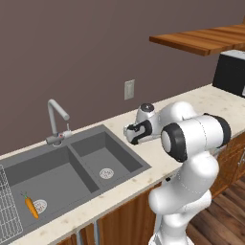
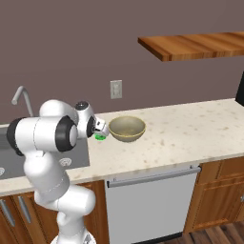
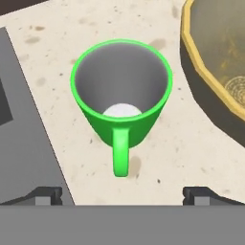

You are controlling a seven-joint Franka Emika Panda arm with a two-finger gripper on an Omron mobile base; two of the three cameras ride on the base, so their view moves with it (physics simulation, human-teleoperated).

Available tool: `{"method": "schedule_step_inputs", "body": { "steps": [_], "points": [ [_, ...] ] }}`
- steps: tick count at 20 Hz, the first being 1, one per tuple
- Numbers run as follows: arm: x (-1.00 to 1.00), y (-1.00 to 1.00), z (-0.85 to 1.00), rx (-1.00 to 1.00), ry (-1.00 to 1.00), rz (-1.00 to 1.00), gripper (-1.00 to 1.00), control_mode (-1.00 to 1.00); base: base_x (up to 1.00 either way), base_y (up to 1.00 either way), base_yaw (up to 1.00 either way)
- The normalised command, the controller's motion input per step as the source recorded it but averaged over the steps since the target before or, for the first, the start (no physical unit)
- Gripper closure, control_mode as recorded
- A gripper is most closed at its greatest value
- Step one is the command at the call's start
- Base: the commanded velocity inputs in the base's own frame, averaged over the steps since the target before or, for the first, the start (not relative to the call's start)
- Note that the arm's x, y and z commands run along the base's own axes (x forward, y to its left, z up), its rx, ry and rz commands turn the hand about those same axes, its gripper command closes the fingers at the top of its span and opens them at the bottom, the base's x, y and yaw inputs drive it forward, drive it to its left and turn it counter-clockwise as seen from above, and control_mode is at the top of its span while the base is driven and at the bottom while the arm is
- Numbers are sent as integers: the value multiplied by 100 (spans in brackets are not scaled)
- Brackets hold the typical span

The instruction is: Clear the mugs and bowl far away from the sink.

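Green mug (image 3: 122,98) upright and empty on the bench (image 2: 190,128), between sink (image 1: 72,167) and empty tan bowl (image 2: 127,128), carrot (image 1: 31,206) in left basin, end effector (image 3: 122,194) poised above mug, fingers apart.

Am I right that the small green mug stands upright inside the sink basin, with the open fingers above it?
Not quite. The small green mug stands upright on the pale speckled counter, beside the dark grey sink, not in it. The hand view shows this. The fingers are open above it.
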Motion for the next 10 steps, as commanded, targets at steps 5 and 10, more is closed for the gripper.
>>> {"method": "schedule_step_inputs", "body": {
  "steps": [5, 10],
  "points": [
    [28, 0, -5, 0, 0, 0, -100, -100, 0, 0, 0],
    [18, 0, -16, 0, 0, 0, -100, -100, 0, 0, 0]
  ]
}}
